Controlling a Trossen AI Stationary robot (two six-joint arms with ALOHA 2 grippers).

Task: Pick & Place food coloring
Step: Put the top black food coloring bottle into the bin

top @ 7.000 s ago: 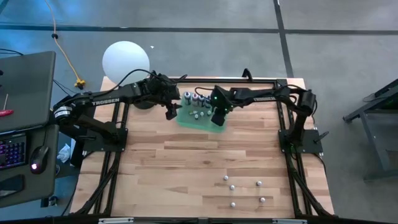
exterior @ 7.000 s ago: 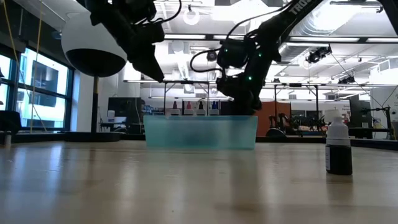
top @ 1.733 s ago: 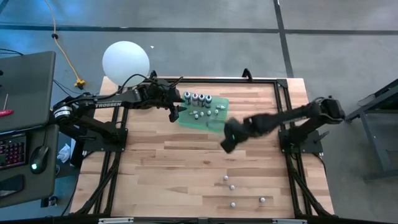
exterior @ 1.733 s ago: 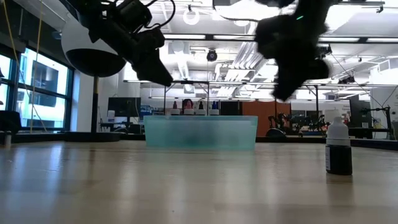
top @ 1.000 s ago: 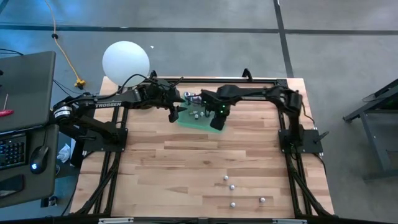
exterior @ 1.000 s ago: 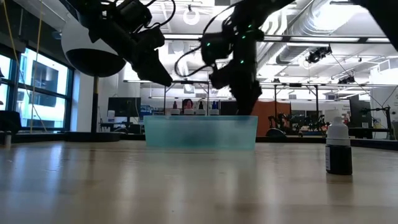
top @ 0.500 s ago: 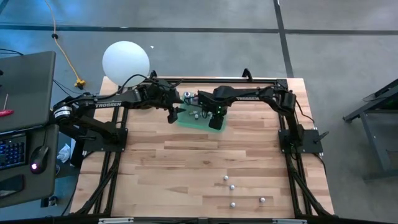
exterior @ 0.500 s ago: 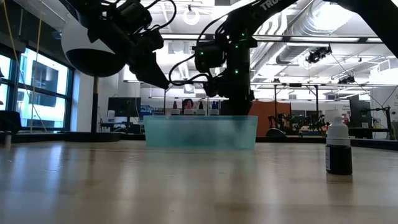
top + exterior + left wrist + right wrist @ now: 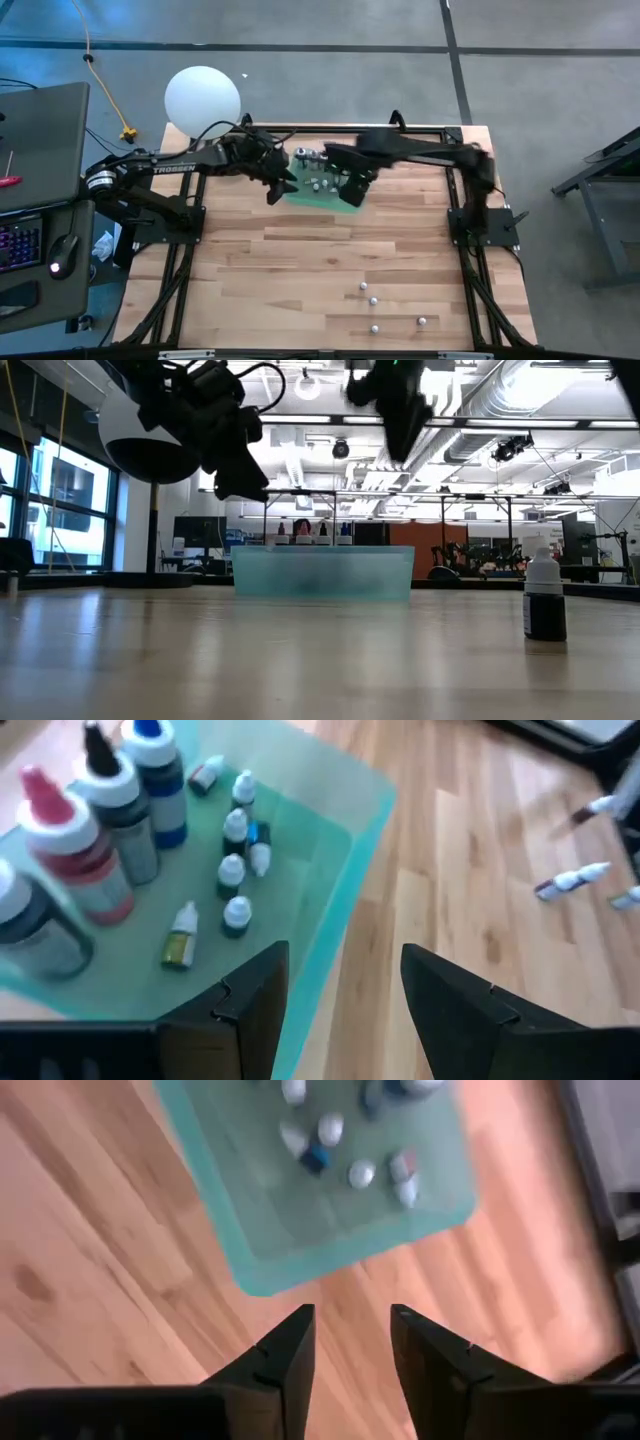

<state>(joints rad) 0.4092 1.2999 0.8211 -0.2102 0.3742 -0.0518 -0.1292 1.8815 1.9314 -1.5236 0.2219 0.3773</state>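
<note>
From my left wrist camera, the left end effector (image 9: pixel 340 995) hangs open and empty over the near rim of the teal tray (image 9: pixel 345 890), just beyond whose rim I count four big food coloring bottles (image 9: pixel 120 810) and about seven small ones (image 9: pixel 232 870). The right end effector (image 9: pixel 350 1345) is likewise parted with nothing between its fingers, just off the tray's edge. Farther off, the high view shows five loose bottles (image 9: pixel 372 301) across the table (image 9: pixel 300 270) and "TROSSEN" on the left arm (image 9: pixel 172 168).

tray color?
Translucent teal-green tray; shows best in the left wrist view.
</note>
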